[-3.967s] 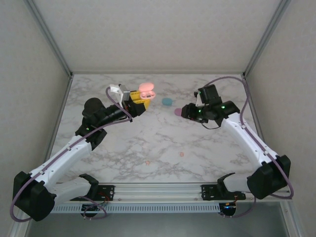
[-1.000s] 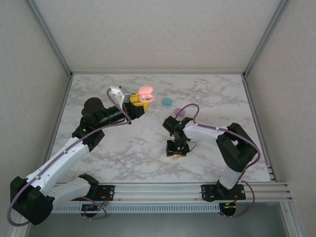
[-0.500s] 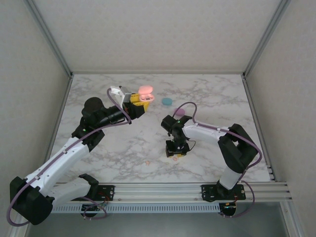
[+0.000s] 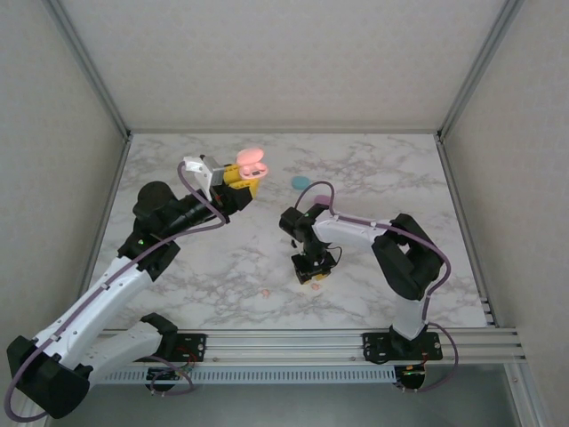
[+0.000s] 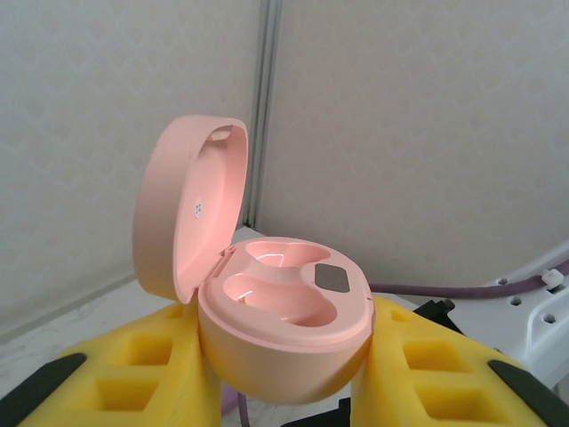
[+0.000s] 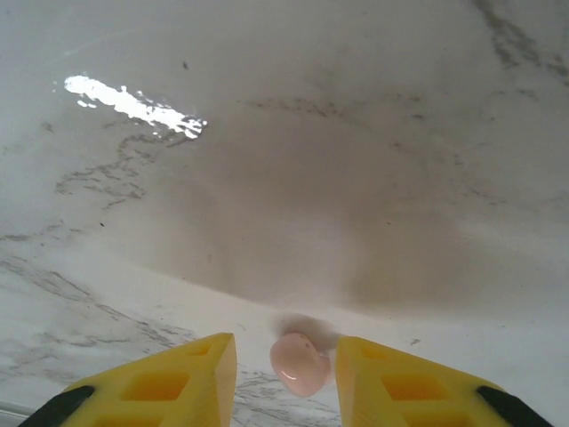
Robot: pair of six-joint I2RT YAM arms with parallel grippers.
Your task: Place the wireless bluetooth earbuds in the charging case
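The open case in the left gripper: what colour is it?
Pale pink, inside and out; the case shows best in the left wrist view.

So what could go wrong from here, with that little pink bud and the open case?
1. The pink earbud is tiny and rounded, lying on the smooth table between the fingers of the right gripper; it might squirt out when pinched.
2. The left gripper holds the open pink case in the air, so a bud missing its small wells could drop.
3. The raised lid might get knocked shut.
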